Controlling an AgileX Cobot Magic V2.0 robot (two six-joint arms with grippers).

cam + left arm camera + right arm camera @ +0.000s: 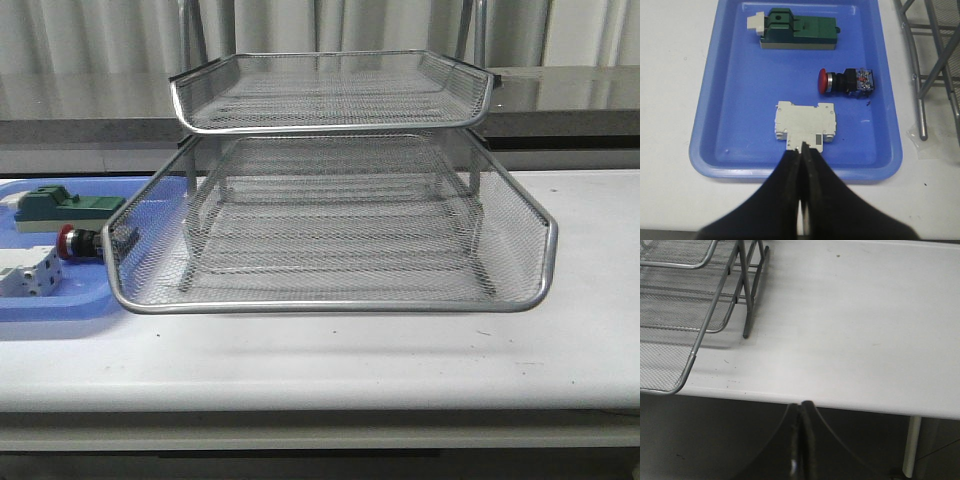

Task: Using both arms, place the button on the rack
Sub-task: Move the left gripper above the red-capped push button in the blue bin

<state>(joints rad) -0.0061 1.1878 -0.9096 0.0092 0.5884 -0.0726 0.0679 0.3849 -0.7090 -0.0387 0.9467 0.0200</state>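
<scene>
Left wrist view, nearest first: left pincer [803,150], black fingers pressed together, holding nothing, tips just short of a white terminal block [805,127] lying in a blue plastic tray [740,165]. Beyond it & a bit toward the rack side lies the button [846,82], on its side: red mushroom head, silver collar, black body, black rear block. It's apart from the terminal block. Farthest in the tray: a green-topped block [797,31].

Right wrist view: right pincer [802,412] also closed & empty, above the bench [865,340] edge, w/ the rack's frame legs off to one side.

Front view: rack [330,290], silver wire-mesh trays, sits mid-bench; tray w/ button just beside its left side.

Handling, by judgement: button looks small, light, rigid plastic/metal, not fragile. Round head & collar prob. slick and could roll; best grip is across the black body or squarer rear block. Mesh is open, so set it down flat, not dropped.
</scene>
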